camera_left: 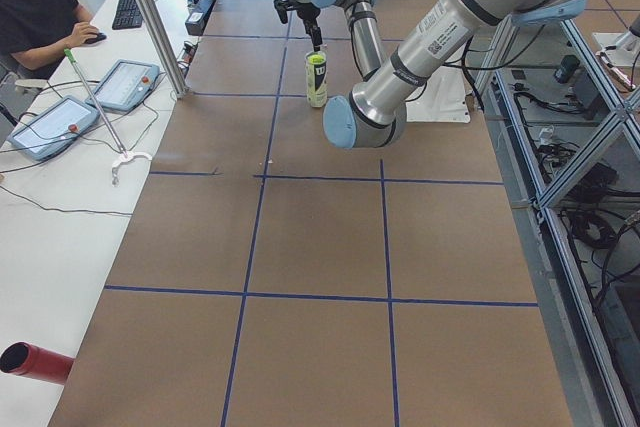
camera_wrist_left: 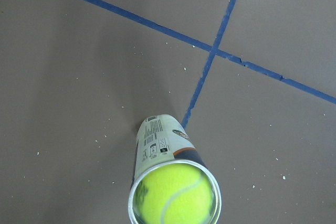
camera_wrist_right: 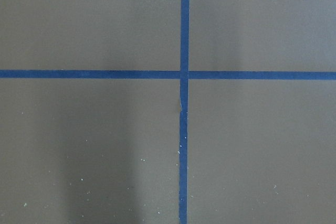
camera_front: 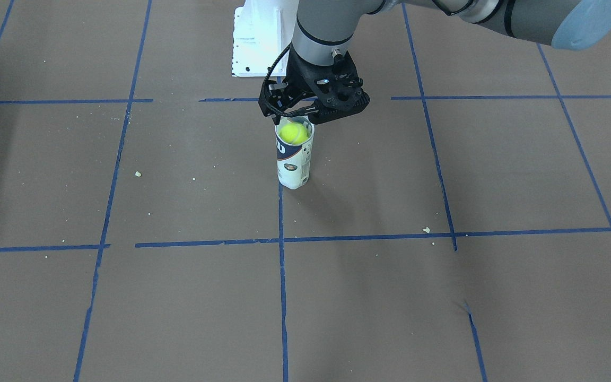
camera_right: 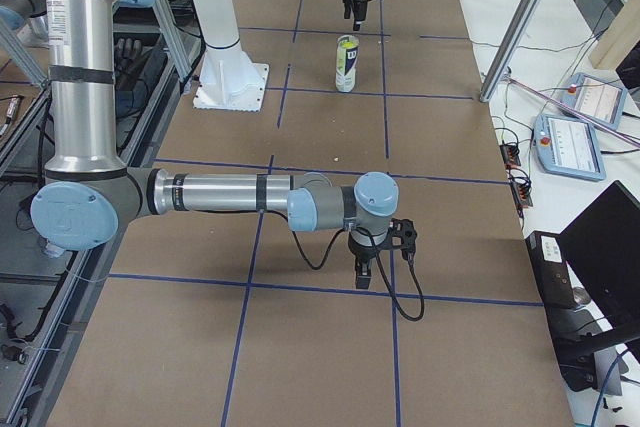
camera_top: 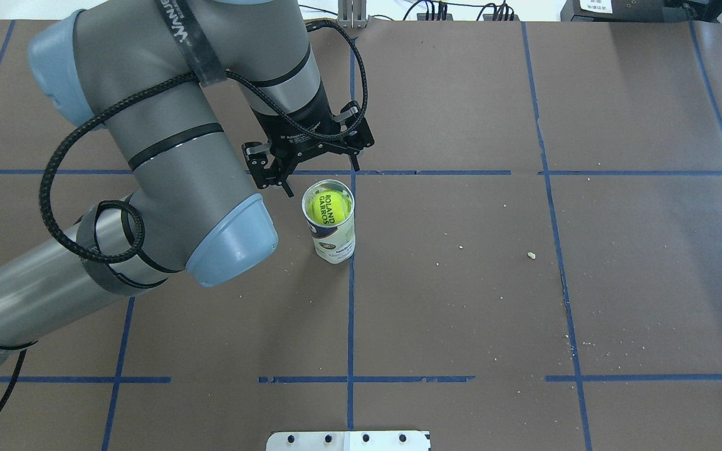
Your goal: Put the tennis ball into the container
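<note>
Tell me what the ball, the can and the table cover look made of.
Ball: fuzzy felt, matte yellow-green, with a pale seam and dark print.
Can: likely clear glossy plastic, since the ball shows through its wall. It has a silvery rim, maybe metal, and a printed white-and-navy label.
Table cover: matte brown sheet, perhaps paper or card, marked with blue tape lines.

On the one table (camera_top: 586, 250) there are one tennis ball (camera_top: 328, 208), one container (camera_top: 334, 244), one white pedestal (camera_front: 255, 42), one left pincer (camera_top: 321, 178) and one right pincer (camera_right: 383, 259).
</note>
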`<action>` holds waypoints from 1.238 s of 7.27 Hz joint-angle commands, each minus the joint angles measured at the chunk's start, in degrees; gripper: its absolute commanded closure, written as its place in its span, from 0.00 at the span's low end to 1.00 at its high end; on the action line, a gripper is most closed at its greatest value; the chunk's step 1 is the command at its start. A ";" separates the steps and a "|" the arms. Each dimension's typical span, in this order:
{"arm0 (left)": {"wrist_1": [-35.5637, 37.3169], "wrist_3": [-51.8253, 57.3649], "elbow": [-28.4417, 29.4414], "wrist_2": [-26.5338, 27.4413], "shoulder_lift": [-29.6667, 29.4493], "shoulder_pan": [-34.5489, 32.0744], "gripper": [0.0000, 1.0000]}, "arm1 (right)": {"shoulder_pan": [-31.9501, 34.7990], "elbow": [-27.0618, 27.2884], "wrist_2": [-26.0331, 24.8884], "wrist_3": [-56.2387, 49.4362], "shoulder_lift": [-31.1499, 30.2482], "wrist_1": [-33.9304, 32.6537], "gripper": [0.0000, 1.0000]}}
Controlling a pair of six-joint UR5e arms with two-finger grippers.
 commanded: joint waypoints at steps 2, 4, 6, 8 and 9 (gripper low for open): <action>1.81 5.78 -3.77 5.13 1.14 -0.78 0.00 | 0.00 0.00 0.00 0.00 0.00 0.00 0.00; 3.67 30.83 -4.92 5.07 5.24 -11.36 0.00 | 0.00 0.00 0.00 0.00 0.00 0.00 0.00; -1.56 49.01 -4.05 4.28 13.93 -16.76 0.00 | 0.00 0.00 0.00 0.00 0.00 0.00 0.00; -13.86 57.29 -2.65 2.36 26.92 -22.38 0.00 | 0.00 0.00 0.00 0.00 0.00 0.00 0.00; -19.22 61.51 -1.16 0.51 33.51 -24.67 0.00 | -0.09 0.00 0.00 0.00 0.00 0.00 0.00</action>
